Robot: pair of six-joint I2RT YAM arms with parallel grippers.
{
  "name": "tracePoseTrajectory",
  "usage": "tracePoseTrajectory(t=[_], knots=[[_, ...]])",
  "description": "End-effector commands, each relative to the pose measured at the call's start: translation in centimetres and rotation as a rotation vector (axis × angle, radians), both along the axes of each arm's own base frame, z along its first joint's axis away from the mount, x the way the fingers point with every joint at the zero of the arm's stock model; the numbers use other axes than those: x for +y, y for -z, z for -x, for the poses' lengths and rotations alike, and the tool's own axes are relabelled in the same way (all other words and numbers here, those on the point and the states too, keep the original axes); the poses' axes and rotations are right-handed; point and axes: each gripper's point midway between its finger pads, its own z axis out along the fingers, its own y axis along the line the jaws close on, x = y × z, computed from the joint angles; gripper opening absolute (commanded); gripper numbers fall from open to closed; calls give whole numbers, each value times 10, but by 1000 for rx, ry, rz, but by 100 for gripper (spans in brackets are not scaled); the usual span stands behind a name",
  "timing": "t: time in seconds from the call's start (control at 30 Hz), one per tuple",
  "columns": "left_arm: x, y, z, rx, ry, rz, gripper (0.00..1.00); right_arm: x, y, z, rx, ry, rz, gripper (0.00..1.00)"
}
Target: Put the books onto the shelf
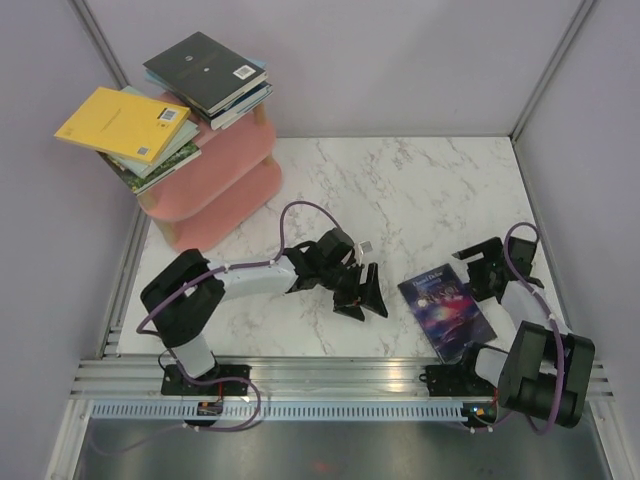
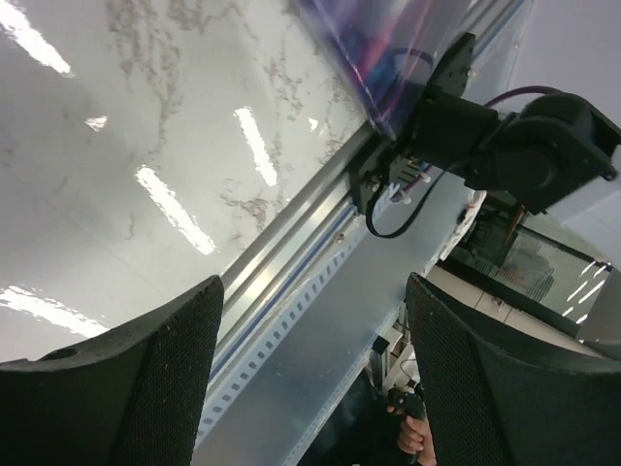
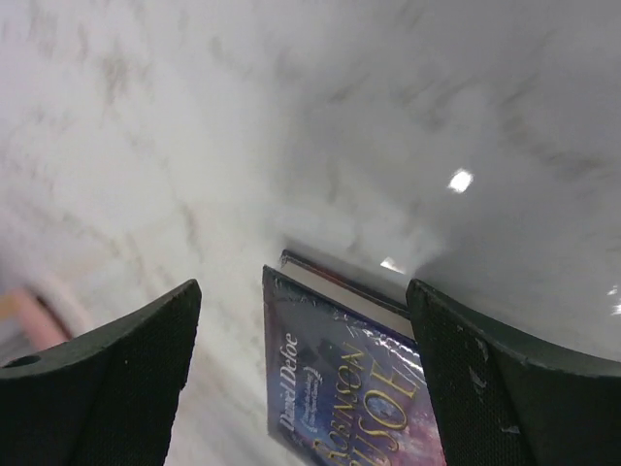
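Marble table (image 1: 400, 190), one purple book (image 1: 447, 305) lying flat.
Your left gripper (image 1: 362, 298) and right gripper (image 1: 484, 270), near the book, both gape empty.

One pink shelf (image 1: 228, 172) stands with three oval tiers. It carries two stacks of books. The stack topped by a black book (image 1: 203, 66) shows at least three, and the stack topped by a yellow book (image 1: 120, 122) shows at least three more. Overlap hides the exact totals. One Robinson Crusoe paperback (image 1: 447, 307) lies on the single marble table (image 1: 400, 185). There are two robot arms, the left arm (image 1: 245, 277) and the right arm (image 1: 535, 350).
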Motion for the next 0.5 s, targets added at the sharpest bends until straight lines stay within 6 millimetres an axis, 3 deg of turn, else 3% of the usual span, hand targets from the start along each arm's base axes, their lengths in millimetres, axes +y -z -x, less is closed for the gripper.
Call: tracePoseTrajectory(t=[0.0,0.1,0.23,0.3,0.47], knots=[[-7,13,-9,11,-38,12,79,96,55,112,419,-38,-384,92],[-8,35,-10,52,-57,-31,79,102,49,112,425,-67,-385,92],[-24,57,-19,45,-77,-67,77,93,39,103,425,-123,-315,92],[-21,78,-23,51,-104,-138,77,97,37,103,428,-149,-315,92],[-2,96,-45,-3,-194,-275,77,124,34,113,455,-247,-309,92]])
